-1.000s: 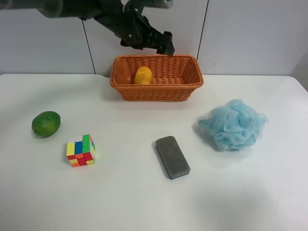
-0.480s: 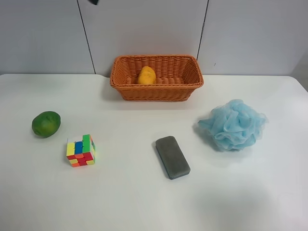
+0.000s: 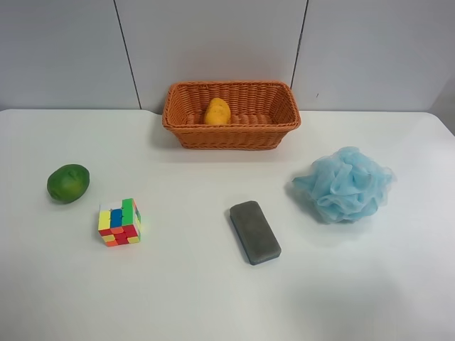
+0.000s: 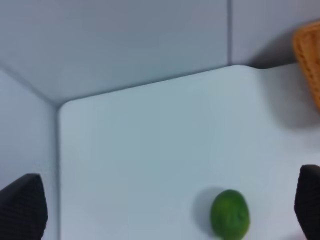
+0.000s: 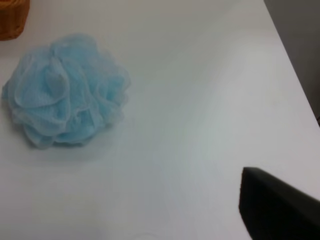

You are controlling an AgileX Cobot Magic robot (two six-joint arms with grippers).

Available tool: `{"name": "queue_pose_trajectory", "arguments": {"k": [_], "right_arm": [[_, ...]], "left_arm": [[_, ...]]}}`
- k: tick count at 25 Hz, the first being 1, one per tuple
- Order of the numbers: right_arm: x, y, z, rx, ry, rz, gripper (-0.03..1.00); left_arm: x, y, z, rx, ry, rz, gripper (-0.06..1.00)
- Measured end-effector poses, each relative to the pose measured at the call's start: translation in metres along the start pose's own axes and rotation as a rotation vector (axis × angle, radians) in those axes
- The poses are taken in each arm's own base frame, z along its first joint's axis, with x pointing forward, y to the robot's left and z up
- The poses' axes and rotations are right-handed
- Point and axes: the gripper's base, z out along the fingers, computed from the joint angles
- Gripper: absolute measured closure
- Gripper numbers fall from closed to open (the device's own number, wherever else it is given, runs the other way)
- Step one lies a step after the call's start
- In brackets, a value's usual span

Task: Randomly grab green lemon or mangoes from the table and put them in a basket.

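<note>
The mango (image 3: pixel 217 111) is seen inside the basket (image 3: pixel 231 133), toward its left half in the exterior high view, resting on the woven floor; the basket stands at the far edge of the white tabletop (image 3: pixel 199 284), close to the wall. The green lemon (image 3: pixel 68 182) lies on the tabletop well apart from the basket, near the left edge of that view, untouched; a multicoloured puzzle cube (image 3: pixel 119 222) sits near it, a grey eraser block (image 3: pixel 254 231) lies near the centre, and a pale blue bath pouf (image 3: pixel 345 184) rests to the right. No arm is shown in the exterior high view. In the left wrist view the left gripper (image 4: pixel 165 202) is seen with its jaws spread wide apart and empty, the green lemon (image 4: pixel 229 214) lying below between them; only one dark finger of the right gripper (image 5: pixel 277 205) is visible beside the bath pouf (image 5: pixel 64 90), but its jaws are open.
</note>
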Motion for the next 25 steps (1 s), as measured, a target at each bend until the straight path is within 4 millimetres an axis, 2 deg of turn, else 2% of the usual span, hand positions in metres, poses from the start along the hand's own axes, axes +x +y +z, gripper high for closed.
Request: {"name": "queue_pose_trajectory", "arguments": {"k": [2, 5, 8, 11, 12, 13, 14, 18, 21, 25], "right_arm": [[0.0, 0.0, 0.0, 0.0, 0.0, 0.0, -0.02], [0.0, 0.0, 0.0, 0.0, 0.0, 0.0, -0.02], [0.0, 0.0, 0.0, 0.0, 0.0, 0.0, -0.02], [0.0, 0.0, 0.0, 0.0, 0.0, 0.0, -0.02], [0.0, 0.0, 0.0, 0.0, 0.0, 0.0, -0.02], [0.0, 0.0, 0.0, 0.0, 0.0, 0.0, -0.02], [0.0, 0.0, 0.0, 0.0, 0.0, 0.0, -0.02], [0.0, 0.0, 0.0, 0.0, 0.0, 0.0, -0.02], [0.0, 0.0, 0.0, 0.0, 0.0, 0.0, -0.02], [0.0, 0.0, 0.0, 0.0, 0.0, 0.0, -0.02]], "left_arm": [[0.02, 0.008, -0.034, -0.051, -0.036, -0.043, -0.05], [0.056, 0.012, -0.066, -0.121, -0.045, -0.099, -0.05], [0.1, 0.003, -0.094, -0.169, -0.058, -0.149, -0.05], [0.138, -0.014, -0.109, -0.158, -0.131, -0.192, -0.05], [0.151, -0.02, -0.112, -0.146, -0.167, -0.207, -0.05], [0.176, -0.031, -0.114, -0.141, -0.233, -0.232, -0.05], [0.191, -0.036, -0.11, -0.136, -0.247, -0.244, -0.05], [0.238, -0.053, -0.102, -0.128, -0.321, -0.262, -0.05], [0.267, -0.064, -0.097, -0.123, -0.353, -0.268, -0.05], [0.289, -0.073, -0.091, -0.106, -0.375, -0.275, -0.05]]}}
